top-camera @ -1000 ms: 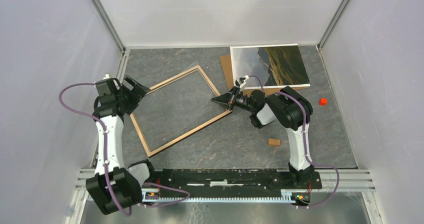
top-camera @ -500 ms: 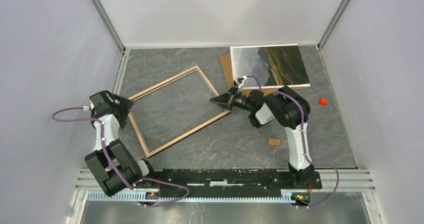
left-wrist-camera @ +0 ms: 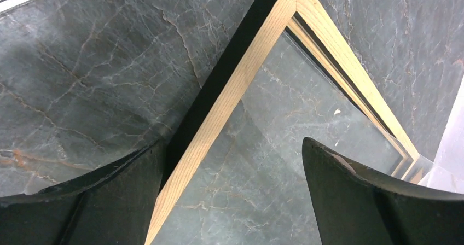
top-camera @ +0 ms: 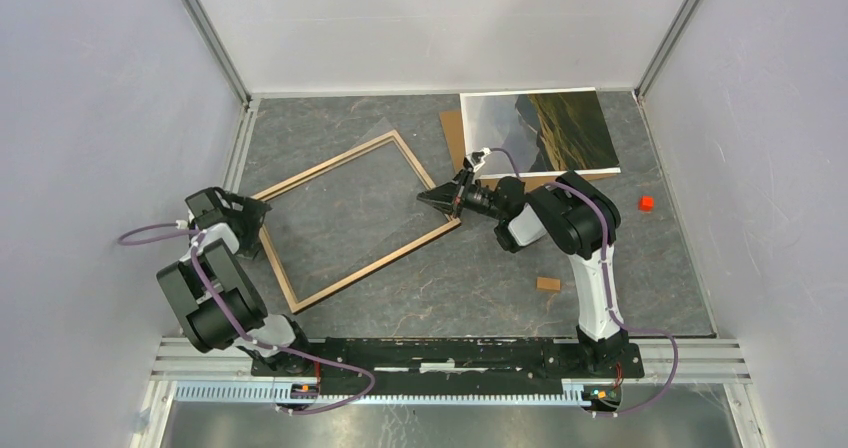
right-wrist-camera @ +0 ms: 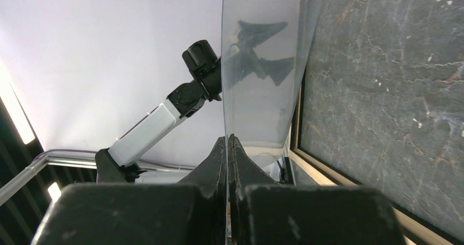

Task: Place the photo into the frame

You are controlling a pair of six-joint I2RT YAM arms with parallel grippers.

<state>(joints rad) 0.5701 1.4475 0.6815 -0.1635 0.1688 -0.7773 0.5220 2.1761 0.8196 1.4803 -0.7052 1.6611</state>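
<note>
**Position of parts.** The frame (top-camera: 380, 265) lies on the bench (top-camera: 480, 278), turned at an angle, light-wood face up. The photo (top-camera: 545, 128) lies flat at the far right of the bench, on top of a brown backing board (top-camera: 452, 133), near the frame's far corner but outside it.

**Jaws.** The right jaws are pressed together on the edge of the clear pane (right-wrist-camera: 257, 108), beside the frame's right corner. The pane rises at a tilt out of the frame. The left jaws stand wide apart, straddling a frame rail near the left corner, one finger outside the rail and one over the opening. They clamp nothing. We cannot tell whether either finger touches the wood.

**Handling.**
- Pane: we judge it thin, stiff, slick and breakable. Grip at the edge only, and do not twist.
- Photo: we expect it to be light, limp and glossy. Lying flat, it offers little edge to get under. We recommend taking it by the white margin at a corner and keeping the jaws off the printed face.
- Frame: rigid and light, and likely to slide on the smooth bench. Brace a rail while loading.
</note>
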